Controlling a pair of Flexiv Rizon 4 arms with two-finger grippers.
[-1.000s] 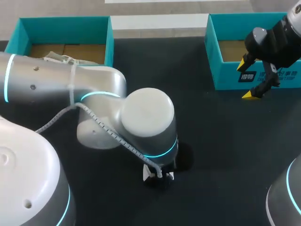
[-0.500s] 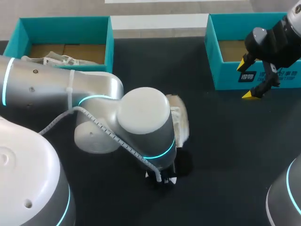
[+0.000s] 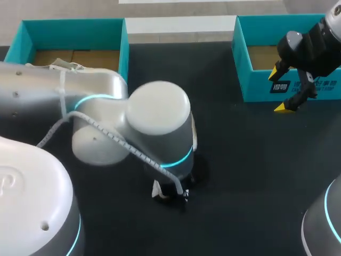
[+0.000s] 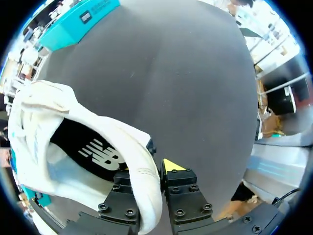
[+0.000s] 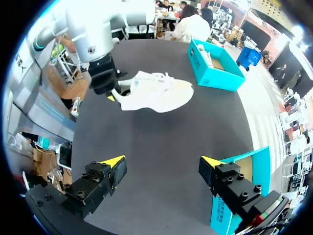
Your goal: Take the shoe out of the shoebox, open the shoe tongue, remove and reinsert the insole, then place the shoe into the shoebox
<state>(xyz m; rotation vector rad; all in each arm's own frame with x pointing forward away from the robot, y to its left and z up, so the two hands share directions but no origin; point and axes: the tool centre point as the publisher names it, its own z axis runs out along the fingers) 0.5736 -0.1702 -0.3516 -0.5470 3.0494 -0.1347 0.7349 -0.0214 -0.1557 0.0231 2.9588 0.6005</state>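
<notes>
Pinching the shoe [image 5: 156,92] by its heel collar is the left gripper [image 4: 147,169], one finger inside and one outside. The shoe is mid-table [image 3: 240,160], under the left wrist. The right gripper [image 3: 279,90] is wide open and holds nothing. It is at 2 o'clock from the shoe, over the right box [image 3: 256,88] front wall. The left box [image 3: 123,45] is at 10 o'clock.

White shoe [image 4: 46,105], black insole [image 4: 68,139] inside, on the table [image 3: 245,160], well apart from the open teal shoebox [image 3: 256,88]
</notes>
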